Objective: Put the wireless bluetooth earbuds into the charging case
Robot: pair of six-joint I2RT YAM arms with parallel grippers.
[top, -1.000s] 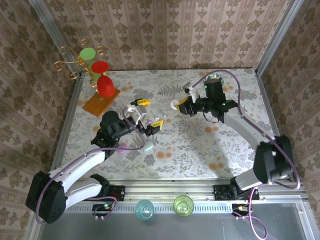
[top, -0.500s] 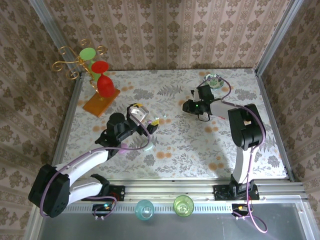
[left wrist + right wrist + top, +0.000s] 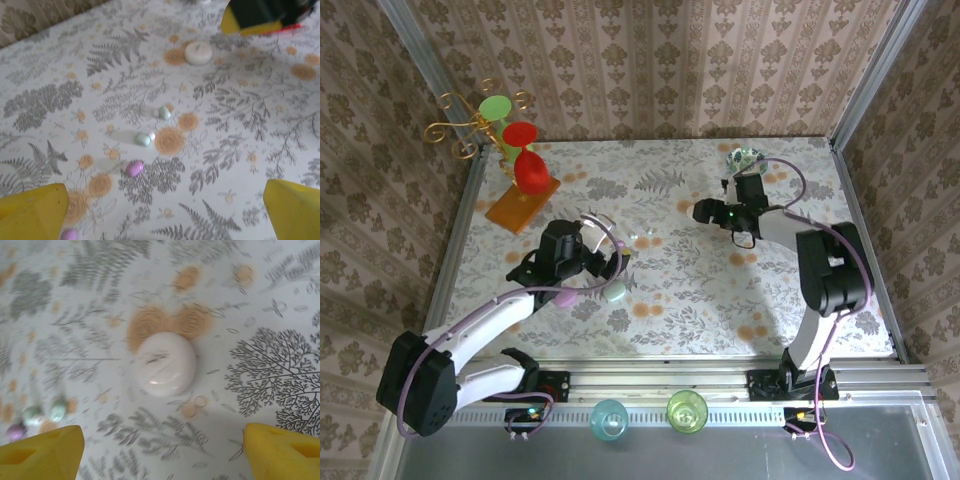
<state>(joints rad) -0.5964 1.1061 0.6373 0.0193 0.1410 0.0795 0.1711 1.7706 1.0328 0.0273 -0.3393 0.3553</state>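
Observation:
A white pebble-shaped charging case (image 3: 166, 363) lies shut on the flowered table, just ahead of my right gripper (image 3: 161, 440). That gripper is open with nothing between its yellow fingers (image 3: 40, 454). To the case's left lie three tiny earbuds, two pale (image 3: 57, 410) and one lilac (image 3: 16, 430). In the left wrist view the earbuds sit mid-table: pale ones (image 3: 164, 112) (image 3: 143, 139) and a lilac one (image 3: 134, 168). My left gripper (image 3: 162, 202) hovers wide open over them, with the white case (image 3: 198, 52) beyond. From above, the left gripper (image 3: 608, 256) and right gripper (image 3: 704, 211) face each other.
A mint pebble case (image 3: 615, 293) and a lilac one (image 3: 563, 297) lie beside the left arm. A gold stand with red and green glasses (image 3: 517, 150) stands back left. A green patterned object (image 3: 742, 158) lies back right. Two cups (image 3: 609, 418) (image 3: 687, 410) stand on the near rail.
My right gripper has opened and let go of the white case, which now rests on the table. The left gripper has dropped lower over the earbuds, still open.

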